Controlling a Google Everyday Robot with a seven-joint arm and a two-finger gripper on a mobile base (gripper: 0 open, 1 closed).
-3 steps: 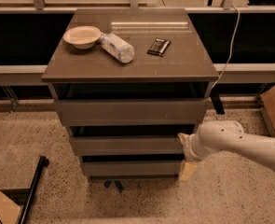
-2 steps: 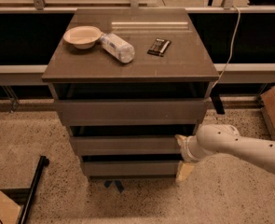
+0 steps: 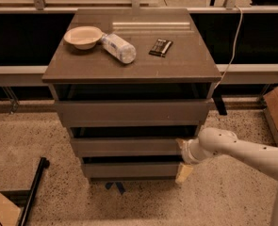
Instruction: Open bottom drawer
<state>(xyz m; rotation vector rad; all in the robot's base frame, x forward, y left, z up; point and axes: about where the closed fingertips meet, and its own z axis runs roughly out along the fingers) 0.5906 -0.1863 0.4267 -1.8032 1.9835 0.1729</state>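
The grey-brown cabinet (image 3: 129, 67) has three stacked drawers. The bottom drawer (image 3: 129, 170) is the lowest, with a plain flat front and a dark gap above it. The middle drawer (image 3: 126, 146) and the taller top drawer (image 3: 131, 112) sit above it. My gripper (image 3: 183, 158) is at the right end of the bottom drawer's front, on a white arm coming in from the right. Its pale fingers (image 3: 184, 173) stand apart, one near the middle drawer's lower corner and one beside the bottom drawer's lower corner. They hold nothing that I can see.
On the cabinet top lie a pale bowl (image 3: 83, 36), a plastic bottle (image 3: 119, 47) on its side and a dark packet (image 3: 160, 47). A cardboard box (image 3: 277, 109) stands at the right. A black pole (image 3: 32, 192) lies on the floor at the left. A cable (image 3: 230, 55) hangs behind.
My arm and gripper have shifted a little to the left, closer to the cabinet's right side. The drawers have not visibly moved.
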